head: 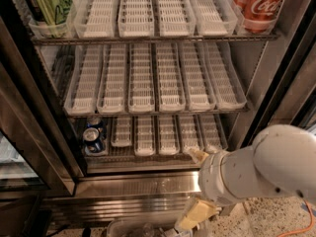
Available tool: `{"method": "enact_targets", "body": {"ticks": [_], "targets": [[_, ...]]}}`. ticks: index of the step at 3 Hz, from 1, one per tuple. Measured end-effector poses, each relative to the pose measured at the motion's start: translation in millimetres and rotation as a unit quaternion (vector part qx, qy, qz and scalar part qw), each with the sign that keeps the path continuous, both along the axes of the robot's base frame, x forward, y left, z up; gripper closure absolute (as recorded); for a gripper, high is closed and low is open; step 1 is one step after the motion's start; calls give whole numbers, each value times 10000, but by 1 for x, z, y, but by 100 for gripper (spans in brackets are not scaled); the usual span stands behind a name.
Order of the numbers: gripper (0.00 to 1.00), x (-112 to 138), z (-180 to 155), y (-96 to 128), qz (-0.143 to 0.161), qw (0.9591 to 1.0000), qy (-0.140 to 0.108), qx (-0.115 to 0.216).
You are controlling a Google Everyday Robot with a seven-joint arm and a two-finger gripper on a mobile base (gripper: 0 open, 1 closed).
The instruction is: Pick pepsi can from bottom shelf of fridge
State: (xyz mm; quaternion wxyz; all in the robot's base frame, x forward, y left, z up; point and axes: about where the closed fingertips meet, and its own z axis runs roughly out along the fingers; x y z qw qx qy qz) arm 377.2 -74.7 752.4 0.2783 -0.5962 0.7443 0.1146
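The pepsi can (93,138), dark blue with a silver top, stands upright at the far left of the bottom shelf (143,161), beside the row of short white trays. The fridge (34,117) stands open in front of me, with its wire racks in view. My gripper (195,215) is low at the bottom of the view, in front of the fridge's steel base, at the end of my white arm (256,169). It is below and well to the right of the can, and apart from it.
A green can (47,4) stands at the top left and a red Coca-Cola can (259,6) at the top right of the upper rack. The middle rack (155,80) holds long white trays. The door frame (276,93) rises on the right. An orange cable (308,216) lies on the speckled floor.
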Motion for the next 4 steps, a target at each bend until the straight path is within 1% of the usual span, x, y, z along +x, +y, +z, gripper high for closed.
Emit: {"method": "enact_targets", "body": {"ticks": [1,2,3,4], "targets": [[0,17,-21,42,215,9981,-314,487],[0,23,-33,83,630,9928,-464,908],[0,23,-33,83,630,9928,-465,908],[0,20,-44,93,583,9919,-693,886]]}}
